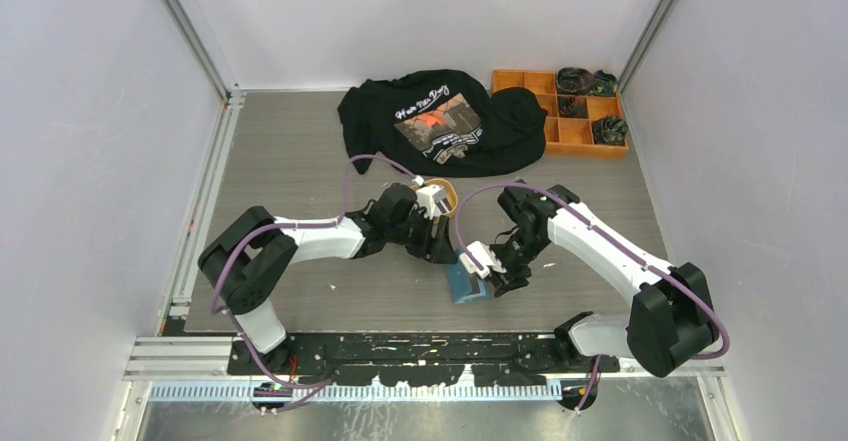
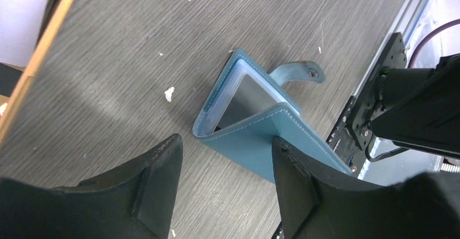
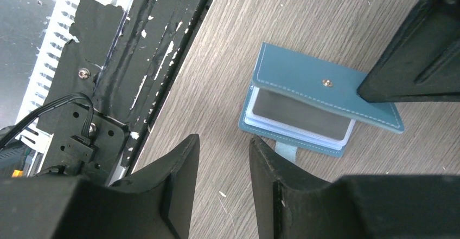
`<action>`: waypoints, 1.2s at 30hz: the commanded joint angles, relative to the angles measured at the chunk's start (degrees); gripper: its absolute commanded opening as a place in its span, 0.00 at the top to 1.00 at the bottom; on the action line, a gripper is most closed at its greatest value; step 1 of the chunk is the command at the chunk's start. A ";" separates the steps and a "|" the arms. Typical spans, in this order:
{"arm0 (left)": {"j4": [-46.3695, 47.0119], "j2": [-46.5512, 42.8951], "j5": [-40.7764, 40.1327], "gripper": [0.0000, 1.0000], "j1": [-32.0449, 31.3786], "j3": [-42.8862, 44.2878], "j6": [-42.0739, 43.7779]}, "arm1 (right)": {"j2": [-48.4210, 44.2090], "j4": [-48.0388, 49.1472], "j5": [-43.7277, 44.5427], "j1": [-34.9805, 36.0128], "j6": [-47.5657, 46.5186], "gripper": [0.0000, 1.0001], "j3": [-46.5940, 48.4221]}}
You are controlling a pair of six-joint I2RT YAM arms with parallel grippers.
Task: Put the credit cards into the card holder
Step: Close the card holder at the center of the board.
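black T-shirt [image 1: 440,121] well behind the card holder [image 3: 304,79] | left gripper [image 2: 225,144] just behind-left of card holder, jaws spread, one touching its raised cover | right gripper [image 3: 223,141] just right of it, jaws narrowly apart, empty | card holder half open on table [image 1: 300,161]

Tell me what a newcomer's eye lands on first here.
The teal card holder, half open near the table's front edge, with the left tool and right tool open beside it. Behind, a black printed T-shirt lies crumpled at the far side, next to an orange compartment box at far right.
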 commanded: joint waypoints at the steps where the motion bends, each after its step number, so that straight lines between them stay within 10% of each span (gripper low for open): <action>1: -4.05 2.22 3.24 0.39 -0.17 3.95 2.21 | 0.36 -1.53 -2.27 -0.78 -0.75 0.56 1.63; 24: 0.40 7.27 -6.14 0.68 -6.85 2.43 -5.67 | 8.61 9.17 10.20 -6.26 17.03 0.64 2.29; 36: 15.52 4.76 -22.84 0.72 -14.76 -5.50 -19.18 | 5.23 7.40 5.72 -12.18 27.66 0.50 5.93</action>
